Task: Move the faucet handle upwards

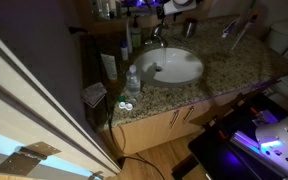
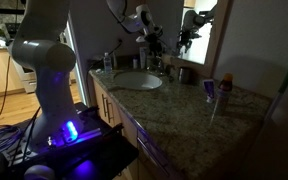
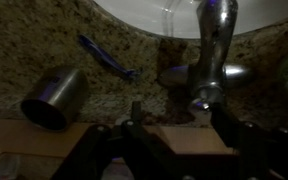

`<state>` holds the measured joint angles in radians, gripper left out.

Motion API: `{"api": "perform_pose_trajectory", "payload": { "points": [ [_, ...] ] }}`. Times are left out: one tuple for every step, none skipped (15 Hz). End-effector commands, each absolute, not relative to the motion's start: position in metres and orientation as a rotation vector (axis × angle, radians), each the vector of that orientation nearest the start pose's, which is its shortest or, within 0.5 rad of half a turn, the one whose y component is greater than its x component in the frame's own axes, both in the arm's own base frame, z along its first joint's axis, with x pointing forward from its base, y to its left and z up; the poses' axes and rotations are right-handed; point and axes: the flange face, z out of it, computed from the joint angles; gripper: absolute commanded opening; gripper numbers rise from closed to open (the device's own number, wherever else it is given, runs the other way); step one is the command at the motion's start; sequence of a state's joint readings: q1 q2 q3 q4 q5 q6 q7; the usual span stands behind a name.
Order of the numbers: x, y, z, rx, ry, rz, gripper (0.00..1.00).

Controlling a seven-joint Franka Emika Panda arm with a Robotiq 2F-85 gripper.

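Note:
The small chrome faucet (image 3: 216,45) stands at the back rim of the white oval basin (image 1: 174,66), with its spout reaching over the bowl. Its short shiny handle (image 3: 205,96) points toward my wrist camera. My gripper (image 3: 179,113) is open and sits right at the handle. The handle tip lies between the fingers, close beside the right-hand finger, and I cannot tell whether they touch. In an exterior view the gripper (image 2: 152,44) hangs just behind the basin (image 2: 137,81), over the faucet. In the high exterior view the faucet (image 1: 156,40) is small and dim.
A steel cup (image 3: 54,97) stands upright on the granite counter (image 1: 219,70) beside a blue toothbrush-like item (image 3: 106,57). A clear plastic bottle (image 1: 132,82) stands at the counter's front. Dark bottles (image 1: 126,42) and a mirror (image 2: 199,30) line the back.

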<state>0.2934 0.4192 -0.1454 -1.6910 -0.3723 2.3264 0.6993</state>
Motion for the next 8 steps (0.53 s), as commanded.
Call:
{"api": "perform_pose_trajectory", "payload": {
  "points": [
    [0.64, 0.049, 0.438, -3.419, 0.751, -0.536, 1.0],
    [0.631, 0.032, 0.457, -3.457, 0.835, -0.512, 1.0],
    [0.62, 0.013, 0.474, -3.469, 0.889, -0.474, 1.0],
    [0.607, -0.005, 0.493, -3.461, 0.909, -0.397, 1.0],
    [0.636, 0.018, 0.473, -3.453, 0.875, -0.476, 1.0],
    [0.625, 0.003, 0.49, -3.452, 0.916, -0.45, 1.0],
    [0.618, -0.007, 0.5, -3.446, 0.933, -0.446, 1.0],
    [0.613, -0.01, 0.505, -3.442, 0.938, -0.447, 1.0]
  ]
}}
